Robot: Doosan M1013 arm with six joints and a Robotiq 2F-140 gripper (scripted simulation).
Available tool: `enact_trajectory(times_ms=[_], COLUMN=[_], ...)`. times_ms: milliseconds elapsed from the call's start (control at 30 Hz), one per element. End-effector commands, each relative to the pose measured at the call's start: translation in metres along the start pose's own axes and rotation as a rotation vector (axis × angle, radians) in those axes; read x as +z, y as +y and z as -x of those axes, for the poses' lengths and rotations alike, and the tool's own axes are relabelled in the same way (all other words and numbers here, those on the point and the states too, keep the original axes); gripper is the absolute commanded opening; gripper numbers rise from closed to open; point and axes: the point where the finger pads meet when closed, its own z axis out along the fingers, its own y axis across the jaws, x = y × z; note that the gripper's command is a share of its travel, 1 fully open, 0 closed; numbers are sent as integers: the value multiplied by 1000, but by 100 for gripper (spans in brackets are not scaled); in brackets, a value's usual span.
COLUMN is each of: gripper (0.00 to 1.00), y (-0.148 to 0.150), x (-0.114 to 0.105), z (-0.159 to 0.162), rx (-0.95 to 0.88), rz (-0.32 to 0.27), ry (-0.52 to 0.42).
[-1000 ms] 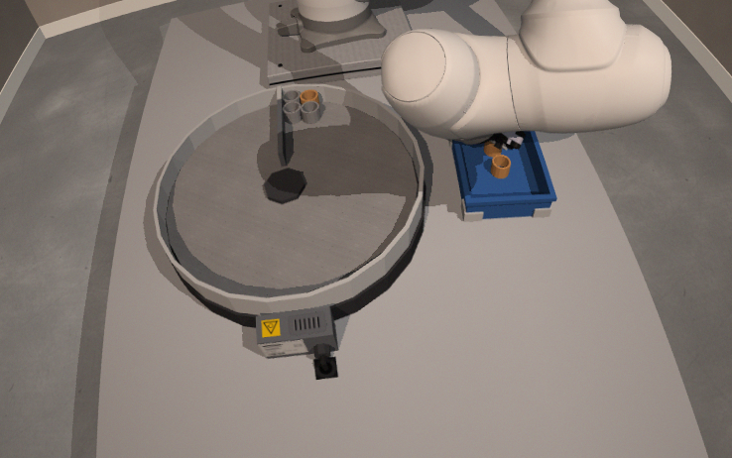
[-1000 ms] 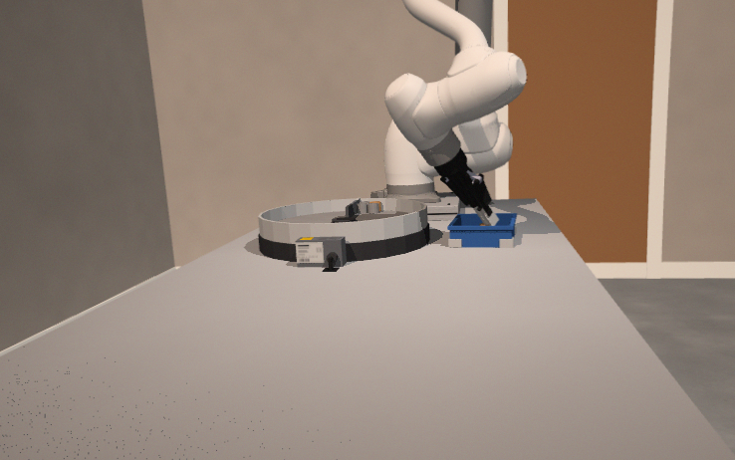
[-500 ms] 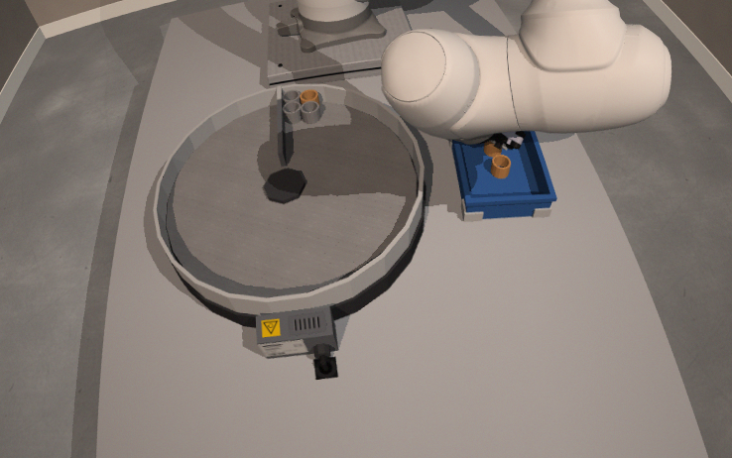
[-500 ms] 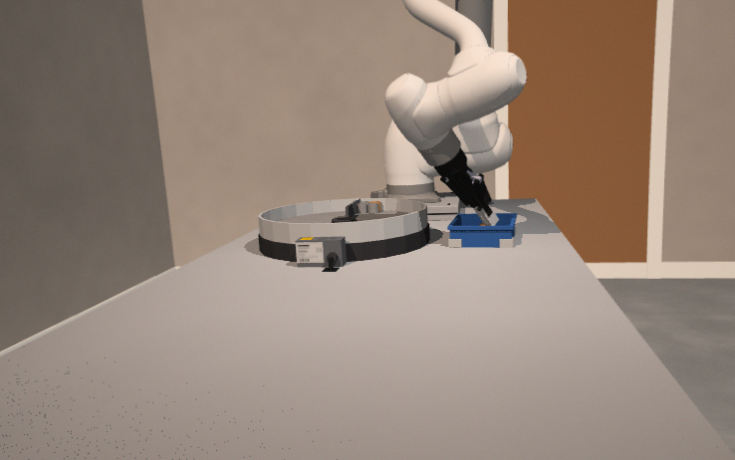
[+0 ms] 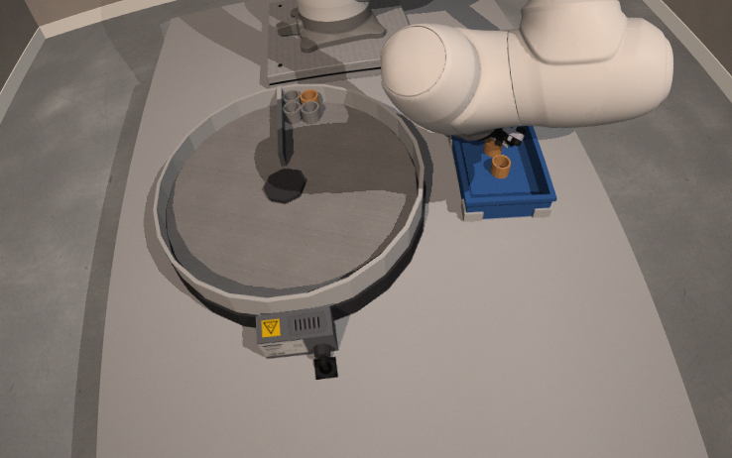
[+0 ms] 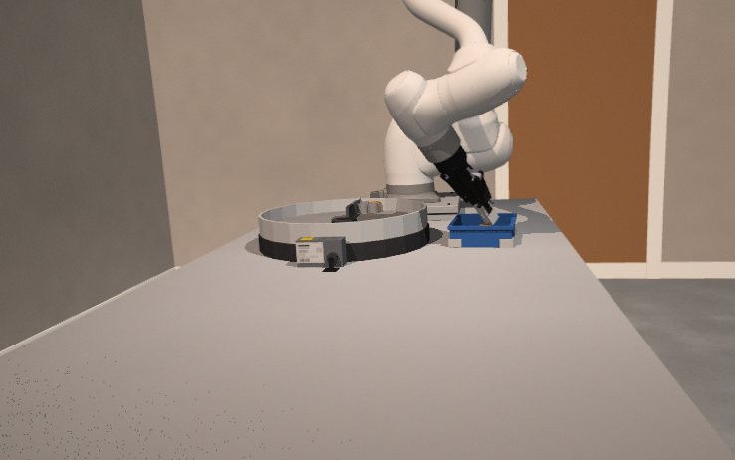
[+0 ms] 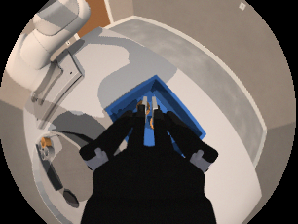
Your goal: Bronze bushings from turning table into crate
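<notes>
The turning table (image 5: 289, 199) carries a cluster at its far rim: one bronze bushing (image 5: 308, 96) and three steel bushings (image 5: 292, 111) beside a dark upright divider (image 5: 285, 129). The blue crate (image 5: 506, 178) stands to the table's right and holds a bronze bushing (image 5: 500, 167) lying free. A second bronze bushing (image 5: 491, 147) sits in the crate at my fingertips. My gripper (image 5: 505, 141) reaches down into the crate, mostly hidden under the arm. In the wrist view my gripper (image 7: 149, 102) has its fingers a small gap apart, with a bit of bronze between them above the crate.
A grey control box (image 5: 296, 334) with a yellow warning label sits at the table's front rim. The robot base plate (image 5: 329, 49) lies behind the table. The big arm link (image 5: 529, 69) hangs over the crate's far end.
</notes>
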Motion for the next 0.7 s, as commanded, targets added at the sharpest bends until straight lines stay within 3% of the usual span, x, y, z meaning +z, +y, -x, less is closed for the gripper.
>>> enact_trajectory(times_ms=[0, 667], gripper=[7, 7], y=[0, -1], x=[-7, -58], z=[-6, -49], rx=[0, 0], rz=[0, 0], ry=[0, 0])
